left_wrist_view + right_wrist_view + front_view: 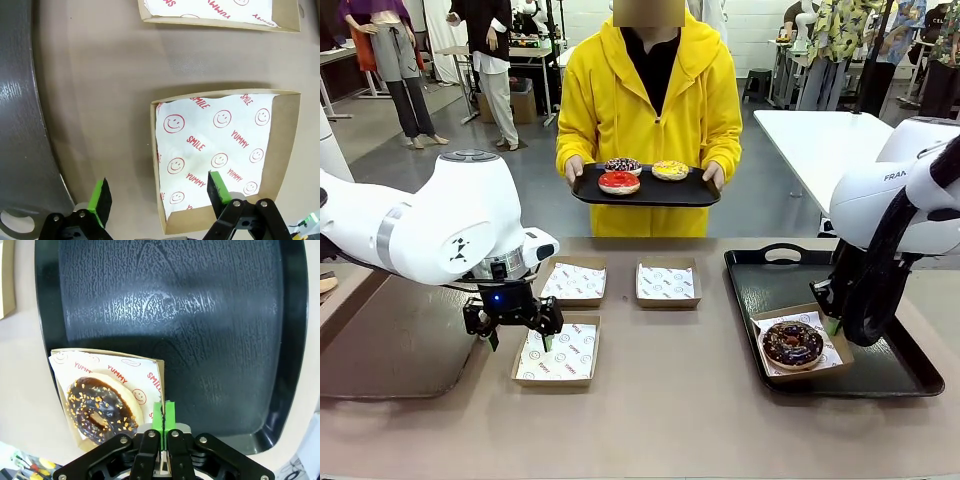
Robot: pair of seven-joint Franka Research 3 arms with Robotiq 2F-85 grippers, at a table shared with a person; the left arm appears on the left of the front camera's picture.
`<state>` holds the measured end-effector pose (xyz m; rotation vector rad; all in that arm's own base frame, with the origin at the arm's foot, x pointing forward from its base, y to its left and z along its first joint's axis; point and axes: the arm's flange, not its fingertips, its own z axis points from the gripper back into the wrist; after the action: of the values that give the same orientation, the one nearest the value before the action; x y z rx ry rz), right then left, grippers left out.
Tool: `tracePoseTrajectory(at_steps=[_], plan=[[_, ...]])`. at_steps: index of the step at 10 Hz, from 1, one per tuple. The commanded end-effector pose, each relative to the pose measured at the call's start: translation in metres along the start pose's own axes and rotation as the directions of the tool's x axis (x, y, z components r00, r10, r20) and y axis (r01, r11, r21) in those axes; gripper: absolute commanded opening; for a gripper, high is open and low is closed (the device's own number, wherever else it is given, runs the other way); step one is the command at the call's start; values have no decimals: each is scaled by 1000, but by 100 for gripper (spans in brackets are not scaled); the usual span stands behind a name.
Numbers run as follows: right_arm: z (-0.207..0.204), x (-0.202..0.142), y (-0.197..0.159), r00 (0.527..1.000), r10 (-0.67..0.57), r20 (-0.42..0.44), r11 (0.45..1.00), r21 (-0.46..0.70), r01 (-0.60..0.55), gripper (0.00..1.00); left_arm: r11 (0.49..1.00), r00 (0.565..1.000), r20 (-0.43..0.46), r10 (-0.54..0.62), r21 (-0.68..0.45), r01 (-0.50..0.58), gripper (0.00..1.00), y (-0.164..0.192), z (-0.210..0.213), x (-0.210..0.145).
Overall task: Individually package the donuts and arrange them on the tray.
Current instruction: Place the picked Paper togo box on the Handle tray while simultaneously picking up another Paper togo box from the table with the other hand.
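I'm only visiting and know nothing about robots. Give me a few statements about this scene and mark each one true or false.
1. The person holds a black serving tray carrying a red donut, a yellow donut and a sprinkled donut. True.
2. The left tool is clamped shut. False: it is open, its fingers apart above the nearest empty box.
3. The chocolate donut lies in a paper-lined box on the table tray. True.
4. Every box on the table holds a donut. False: the nearest box and two farther boxes are empty.
5. The right tool is closed, at the edge of the chocolate donut's box. True.
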<state>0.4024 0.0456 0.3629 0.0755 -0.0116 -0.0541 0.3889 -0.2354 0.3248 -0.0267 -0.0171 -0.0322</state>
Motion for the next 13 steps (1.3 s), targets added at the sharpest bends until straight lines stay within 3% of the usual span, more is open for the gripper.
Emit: tracePoseTrajectory(at_steps=[1,3,4,5,6,7,8,9,10,11,13], plan=[[-2,3,-1,1000,8,11,1000,30,-8,1,999,999,29,19,26,-20,100,-6,-1,4],[-4,3,-2,1000,9,11,1000,30,-10,1,1000,1000,26,16,26,-16,100,-6,-2,4],[-4,2,-2,1000,18,10,999,32,-18,1,1000,1000,20,16,14,-17,40,-6,-1,4],[-5,2,-2,1000,25,8,999,35,-25,42,1000,1000,17,16,7,-17,40,-6,-1,4],[-5,2,-2,1000,27,6,999,34,-27,61,1000,1000,20,14,3,-14,0,-7,-1,5],[-4,2,-2,1000,27,7,999,35,-28,100,1000,1000,22,11,1,-11,35,-7,-2,5],[-4,3,-2,1000,29,9,999,37,-30,100,1000,1000,17,9,-1,-9,0,-7,-3,6],[-5,3,-2,1000,29,10,999,42,-30,100,1000,1000,3,3,-12,-3,0,-8,-5,6],[-5,2,-2,999,30,10,998,47,-31,85,1000,1000,-4,1,-14,-1,0,-8,-8,7],[-5,2,-3,999,30,11,998,52,-31,95,1000,1000,-8,0,-14,0,0,-8,-9,7],[-5,2,-3,999,31,18,998,59,-32,100,1000,1000,-11,-1,-17,1,0,-9,-9,7]])
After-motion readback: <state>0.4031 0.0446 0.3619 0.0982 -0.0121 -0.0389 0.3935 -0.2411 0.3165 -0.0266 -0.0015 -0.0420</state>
